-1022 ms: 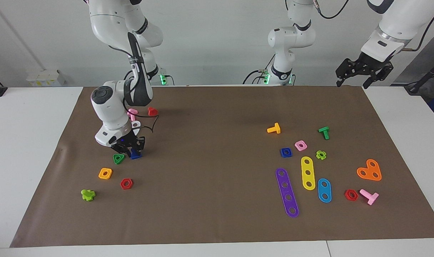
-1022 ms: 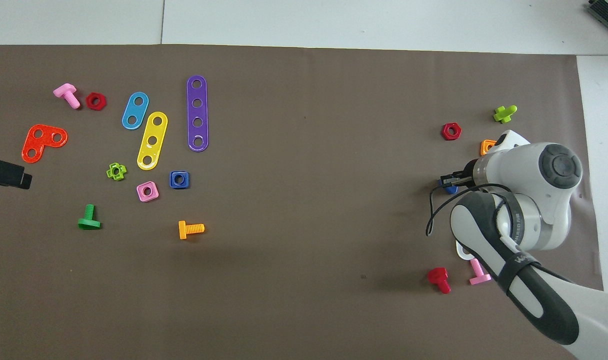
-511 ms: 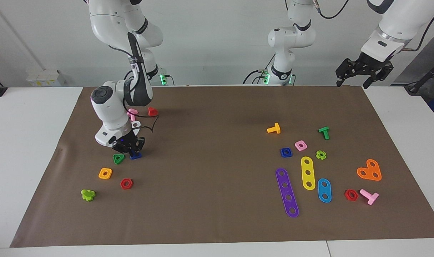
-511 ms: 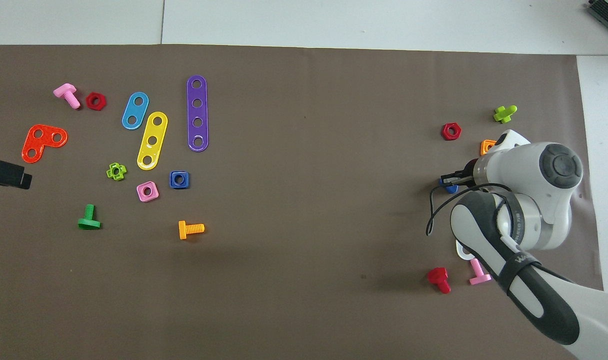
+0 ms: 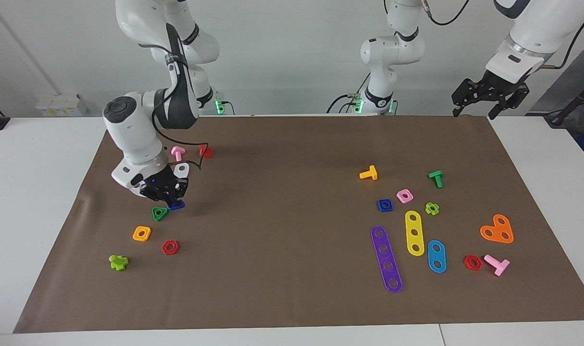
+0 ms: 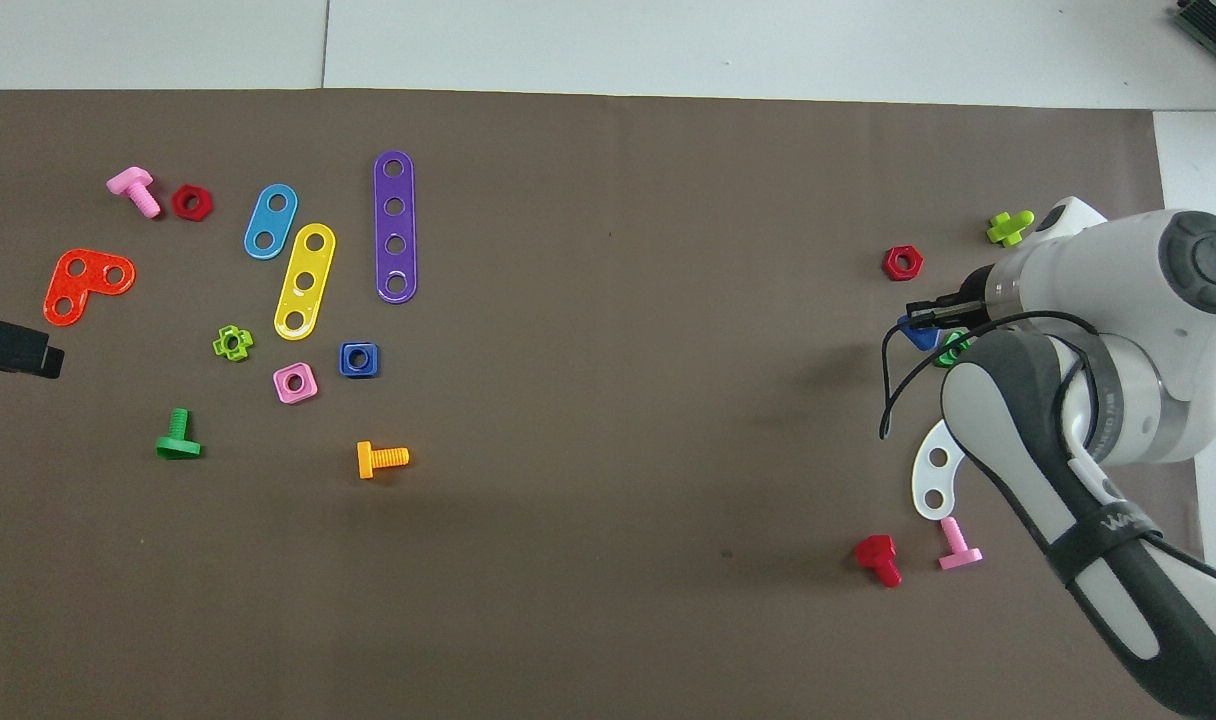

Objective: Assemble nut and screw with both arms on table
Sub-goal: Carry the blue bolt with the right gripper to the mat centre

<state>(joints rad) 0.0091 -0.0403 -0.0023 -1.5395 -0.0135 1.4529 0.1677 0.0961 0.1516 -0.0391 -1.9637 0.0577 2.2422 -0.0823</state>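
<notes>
My right gripper [image 5: 171, 196] [image 6: 926, 316] is shut on the blue screw [image 5: 176, 205] [image 6: 916, 332] and holds it well above the brown mat [image 5: 282, 202], beside a green triangular nut [image 5: 159, 213]. The blue square nut [image 5: 384, 205] [image 6: 358, 359] lies flat on the mat toward the left arm's end, next to a pink square nut [image 5: 405, 195]. The left arm waits with its gripper [image 5: 475, 109] open and empty, raised over the mat's corner closest to the robots; only its tip [image 6: 13, 345] shows in the overhead view.
Around the right gripper lie an orange square nut [image 5: 141, 233], a red hex nut [image 5: 170, 247], a lime piece [image 5: 118, 262], a pink bolt [image 5: 177, 153], a red bolt [image 5: 205, 151] and a white strip [image 6: 934, 470]. Purple [image 5: 386, 259], yellow [image 5: 414, 233] and blue strips [image 5: 436, 256] lie by the blue nut.
My right gripper finished shutting on the blue screw, then rose and drew it a little toward the right arm's end of the table. The left arm has not moved.
</notes>
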